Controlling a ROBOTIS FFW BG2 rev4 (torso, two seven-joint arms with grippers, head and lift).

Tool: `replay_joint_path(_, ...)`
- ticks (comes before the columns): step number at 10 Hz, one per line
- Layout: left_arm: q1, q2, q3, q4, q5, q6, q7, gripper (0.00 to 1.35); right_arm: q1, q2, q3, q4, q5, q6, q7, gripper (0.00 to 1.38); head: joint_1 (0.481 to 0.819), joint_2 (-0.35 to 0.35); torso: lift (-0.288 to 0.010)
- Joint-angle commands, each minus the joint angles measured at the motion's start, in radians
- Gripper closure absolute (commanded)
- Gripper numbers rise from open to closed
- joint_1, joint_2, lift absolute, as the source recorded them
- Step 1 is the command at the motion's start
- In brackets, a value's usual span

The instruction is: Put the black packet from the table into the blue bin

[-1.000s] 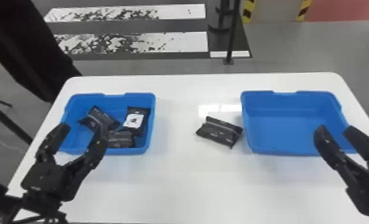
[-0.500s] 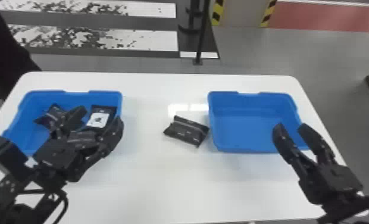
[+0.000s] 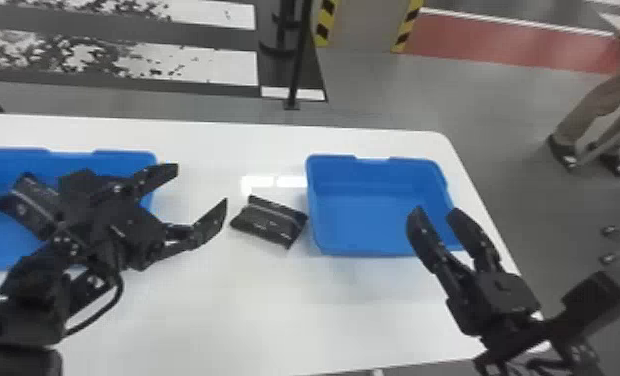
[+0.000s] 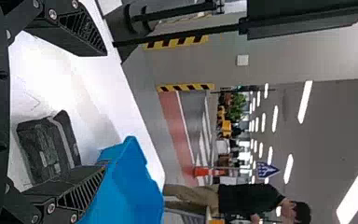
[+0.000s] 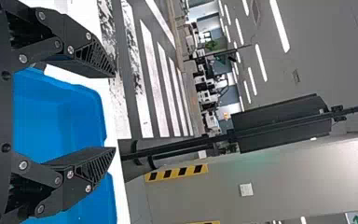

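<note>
Lying on table (image 3: 254, 310): black packet (image 3: 269, 222) | just beside one fingertip of left pincer (image 3: 200, 185) | pincer spread wide, empty

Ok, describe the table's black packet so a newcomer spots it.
The white table holds a left blue bin and a right blue bin. Between them, nearer the right, lies a grey-striped black packet. Another black packet lies inside the left bin; this one lies on the tabletop.

In my head view, the left edge crops the left blue bin (image 3: 124, 156) and counter (image 3: 224, 310); my left gripper (image 3: 201, 185) masks some of that bin's inside. My right gripper (image 3: 435, 212) partly covers the right blue bin (image 3: 369, 210).
</note>
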Motion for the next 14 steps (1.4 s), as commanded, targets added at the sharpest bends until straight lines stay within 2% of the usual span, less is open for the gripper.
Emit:
replay_joint_path(1, -0.069, -0.022, -0.018, 0.065, -0.097, 0.024, -0.015, 0.17, 0.000, 0.001, 0.000, 0.000, 0.000, 0.000, 0.000, 0.51, 0.695, -0.222, -0.110)
replay_joint_path(3, -0.177, -0.028, -0.127, 0.173, -0.127, 0.031, -0.020, 0.17, -0.002, 0.001, 0.000, 0.000, 0.000, 0.000, 0.000, 0.51, 0.695, -0.235, -0.110)
replay_joint_path(4, -0.236, -0.033, -0.191, 0.241, -0.141, 0.024, -0.020, 0.17, -0.009, 0.001, 0.000, 0.003, 0.002, 0.000, 0.000, 0.51, 0.695, -0.262, -0.110)
replay_joint_path(5, -0.282, -0.039, -0.223, 0.303, -0.165, 0.019, -0.020, 0.16, -0.014, 0.001, 0.004, 0.008, 0.004, 0.000, 0.002, 0.51, 0.695, -0.299, -0.110)
replay_joint_path(8, -0.349, -0.045, -0.275, 0.411, -0.258, 0.056, -0.020, 0.16, -0.022, 0.001, 0.006, 0.015, 0.006, 0.000, 0.002, 0.51, 0.695, -0.333, -0.110)
replay_joint_path(10, -0.403, -0.042, -0.353, 0.482, -0.264, 0.070, -0.020, 0.16, -0.029, 0.001, 0.006, 0.022, 0.006, 0.000, 0.002, 0.51, 0.695, -0.337, -0.110)
replay_joint_path(12, -0.452, -0.048, -0.391, 0.565, -0.294, 0.083, -0.012, 0.16, -0.034, 0.001, 0.006, 0.025, 0.006, 0.000, 0.002, 0.51, 0.695, -0.350, -0.110)
replay_joint_path(14, -0.462, -0.050, -0.393, 0.582, -0.314, 0.092, 0.003, 0.16, -0.034, 0.001, 0.004, 0.025, 0.002, 0.000, 0.002, 0.51, 0.695, -0.350, -0.110)
